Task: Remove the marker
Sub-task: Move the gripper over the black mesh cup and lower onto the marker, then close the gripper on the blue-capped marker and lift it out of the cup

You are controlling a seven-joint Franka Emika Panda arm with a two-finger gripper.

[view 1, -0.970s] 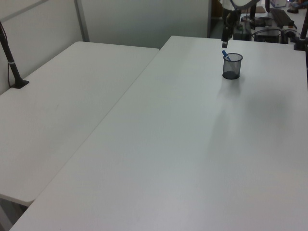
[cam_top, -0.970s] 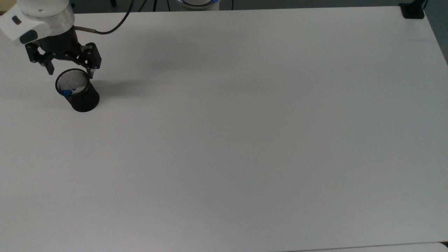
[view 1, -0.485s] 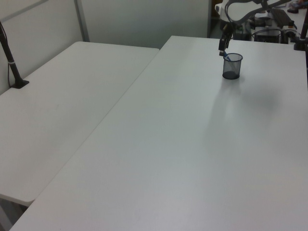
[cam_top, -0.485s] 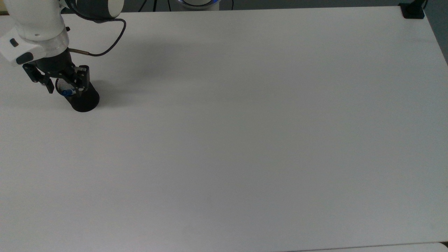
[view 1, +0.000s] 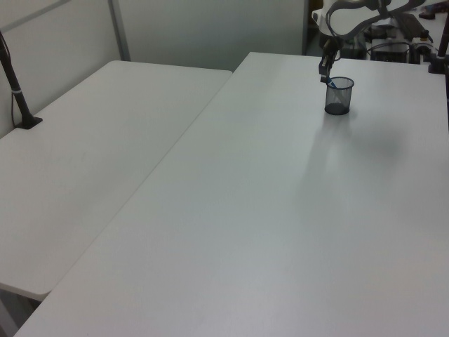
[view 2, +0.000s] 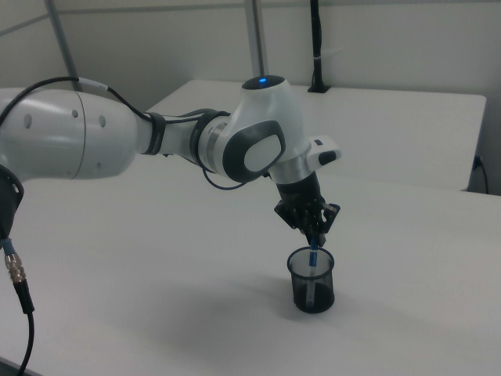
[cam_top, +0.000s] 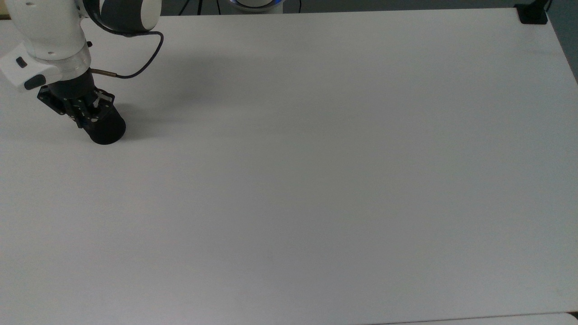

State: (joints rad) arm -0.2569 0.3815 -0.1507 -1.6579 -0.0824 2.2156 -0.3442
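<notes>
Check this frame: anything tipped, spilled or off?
Nothing stands out. The black mesh cup stands upright on the white table, and the gripper is closed on the marker at its rim. No spill or damage visible.

- A black mesh cup (view 1: 339, 96) stands upright on the white table (view 1: 280, 210), far back toward the left view's right.
- The marker's (view 1: 330, 82) blue end pokes above the cup's rim.
- The gripper (view 1: 325, 72) hangs right over that end.
- A second white table (view 1: 91, 154) adjoins on the left view's left.
</notes>
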